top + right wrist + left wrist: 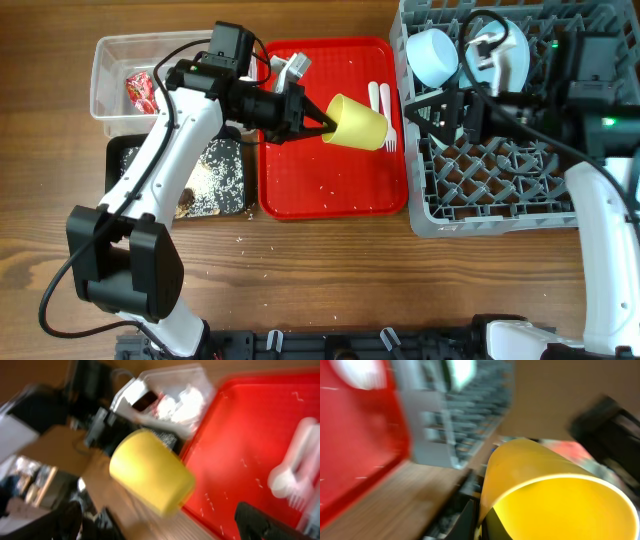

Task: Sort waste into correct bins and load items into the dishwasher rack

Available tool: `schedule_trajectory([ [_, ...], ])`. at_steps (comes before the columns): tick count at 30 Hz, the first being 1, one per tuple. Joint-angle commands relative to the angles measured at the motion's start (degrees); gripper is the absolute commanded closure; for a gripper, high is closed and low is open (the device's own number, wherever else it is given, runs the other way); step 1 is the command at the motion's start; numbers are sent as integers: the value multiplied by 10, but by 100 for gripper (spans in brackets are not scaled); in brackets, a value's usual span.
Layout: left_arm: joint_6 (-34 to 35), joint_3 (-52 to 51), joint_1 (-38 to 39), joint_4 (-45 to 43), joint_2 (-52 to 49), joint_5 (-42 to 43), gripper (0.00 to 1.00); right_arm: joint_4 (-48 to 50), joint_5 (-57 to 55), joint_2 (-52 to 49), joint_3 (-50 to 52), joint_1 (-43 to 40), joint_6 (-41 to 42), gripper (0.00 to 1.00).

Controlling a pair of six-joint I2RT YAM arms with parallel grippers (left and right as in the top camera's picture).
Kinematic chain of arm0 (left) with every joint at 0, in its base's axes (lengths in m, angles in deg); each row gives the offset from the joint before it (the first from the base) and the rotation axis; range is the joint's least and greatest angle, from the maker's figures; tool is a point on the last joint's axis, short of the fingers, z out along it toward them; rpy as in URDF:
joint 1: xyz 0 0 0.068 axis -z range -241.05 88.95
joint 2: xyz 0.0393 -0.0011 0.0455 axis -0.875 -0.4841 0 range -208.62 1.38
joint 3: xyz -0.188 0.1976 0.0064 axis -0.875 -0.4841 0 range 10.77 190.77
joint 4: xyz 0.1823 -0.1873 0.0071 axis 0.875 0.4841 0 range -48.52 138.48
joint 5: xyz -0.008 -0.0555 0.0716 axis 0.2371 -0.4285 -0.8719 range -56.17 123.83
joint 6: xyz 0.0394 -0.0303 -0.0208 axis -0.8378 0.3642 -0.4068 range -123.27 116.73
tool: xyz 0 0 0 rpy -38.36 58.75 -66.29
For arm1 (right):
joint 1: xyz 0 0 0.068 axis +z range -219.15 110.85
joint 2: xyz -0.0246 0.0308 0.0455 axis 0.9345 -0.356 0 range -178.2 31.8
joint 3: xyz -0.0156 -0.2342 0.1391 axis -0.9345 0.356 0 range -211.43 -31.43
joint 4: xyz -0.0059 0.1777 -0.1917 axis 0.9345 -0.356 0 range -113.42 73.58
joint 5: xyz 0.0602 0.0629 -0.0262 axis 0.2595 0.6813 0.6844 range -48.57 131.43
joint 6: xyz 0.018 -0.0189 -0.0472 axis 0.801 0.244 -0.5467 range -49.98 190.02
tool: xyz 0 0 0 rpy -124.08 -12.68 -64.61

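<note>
The yellow cup point(357, 123) is off the table, tipped on its side above the red tray point(330, 190), its rim pinched in the left gripper point(328, 128). It is near the dishwasher rack point(500, 190) but not yet in it, so I judge this step half done.

Just beyond the cup, the white plastic fork and spoon point(385, 110) lie on the red tray, waiting to be loaded. A few pale crumbs also dot the tray.

The right gripper point(425, 110) hangs over the rack's near edge, fingers apparently spread and empty. A light blue bowl point(432, 55) and another light blue dish point(508, 60), partly hidden by cable, already sit in the rack.

Farthest off, the food scraps point(215, 180) lie in the black tray point(125, 150), and the red wrapper point(138, 90) in the clear tub point(110, 50), so the sorting looks mostly done.
</note>
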Motion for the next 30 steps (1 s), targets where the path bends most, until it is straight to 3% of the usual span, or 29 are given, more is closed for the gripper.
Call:
schedule_trajectory([
  [1, -28, 4, -2, -13, 6, 172, 96, 69, 78, -4, 38, 35, 34, 1],
  [5, -28, 4, -2, -42, 6, 231, 96, 121, 78, -4, 50, 66, 64, 6],
  [27, -26, 4, -2, -50, 6, 238, 96, 144, 78, -4, 50, 114, 90, 37],
  [30, -26, 4, -2, -50, 6, 238, 82, 146, 78, -4, 50, 114, 89, 39],
])
